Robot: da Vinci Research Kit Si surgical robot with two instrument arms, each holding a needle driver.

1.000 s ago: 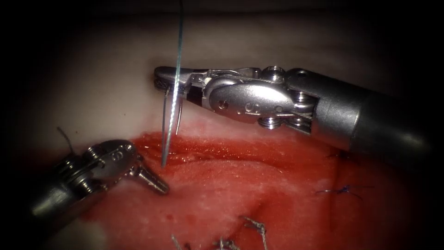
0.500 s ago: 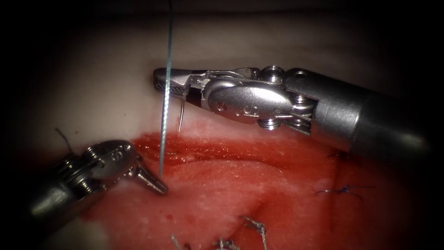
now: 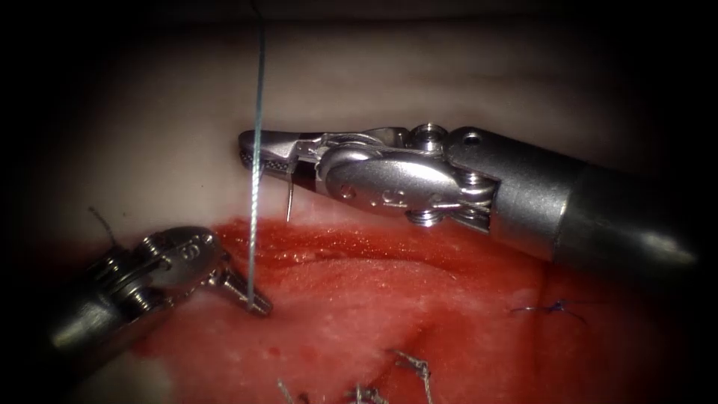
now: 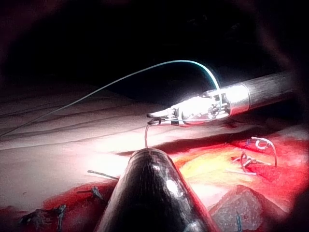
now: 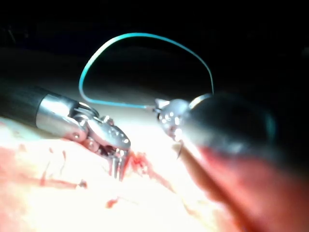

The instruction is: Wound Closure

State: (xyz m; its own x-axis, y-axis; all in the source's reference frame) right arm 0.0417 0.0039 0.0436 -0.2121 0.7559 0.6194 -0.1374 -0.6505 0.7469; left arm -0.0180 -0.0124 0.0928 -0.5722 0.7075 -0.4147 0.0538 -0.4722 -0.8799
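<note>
1. Endoscope: the right tool (image 3: 263,152) has its fingers closed on the needle (image 3: 289,196) near its blunt end; the tip hangs free just above the cut (image 3: 389,247), outside the tissue (image 3: 134,135). The thread (image 3: 256,150) runs upward.
2. Endoscope — the left tool (image 3: 250,299) rests at the cut's left end; whether its fingers are apart, I cannot tell.
3. Left wrist: the needle (image 4: 147,135) curves down toward the cut.

The surroundings were dark. Black closed in along the top edge and at the corners of the endoscope view, with the light pooled in the middle. No wall, floor or furniture could be made out.
</note>
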